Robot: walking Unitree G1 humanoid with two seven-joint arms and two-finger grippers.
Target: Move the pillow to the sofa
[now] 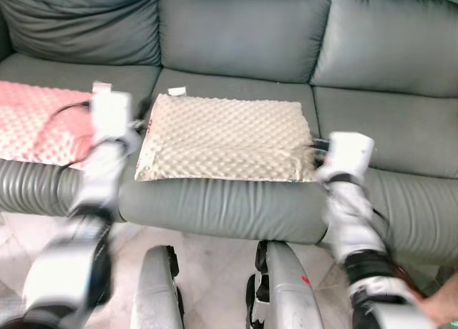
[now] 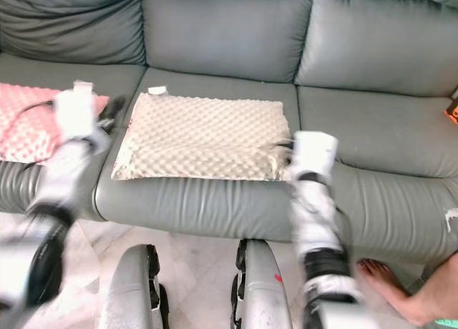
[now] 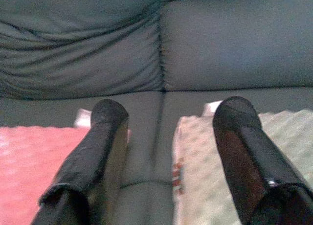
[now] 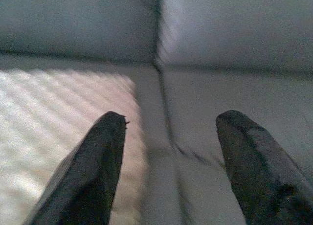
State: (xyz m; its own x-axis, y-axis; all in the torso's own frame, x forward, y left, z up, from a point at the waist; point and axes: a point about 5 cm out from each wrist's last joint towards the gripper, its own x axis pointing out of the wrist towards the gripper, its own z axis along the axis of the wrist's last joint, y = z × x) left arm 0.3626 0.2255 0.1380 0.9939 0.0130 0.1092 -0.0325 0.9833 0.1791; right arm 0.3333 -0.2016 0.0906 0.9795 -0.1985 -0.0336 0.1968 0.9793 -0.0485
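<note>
Fingers (image 3: 105,137) spread, pillow (image 1: 225,139) on sofa (image 1: 243,28)

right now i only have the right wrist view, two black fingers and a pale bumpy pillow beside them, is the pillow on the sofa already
Observer: Yes, the beige pillow lies flat on the middle seat of the sofa.
Operator: where's the left gripper
Observer: The left gripper is open at the pillow's other end, over the gap beside a pink pillow.
Operator: anything near my base
Observer: A person's bare foot is on the floor by your right side.
</note>
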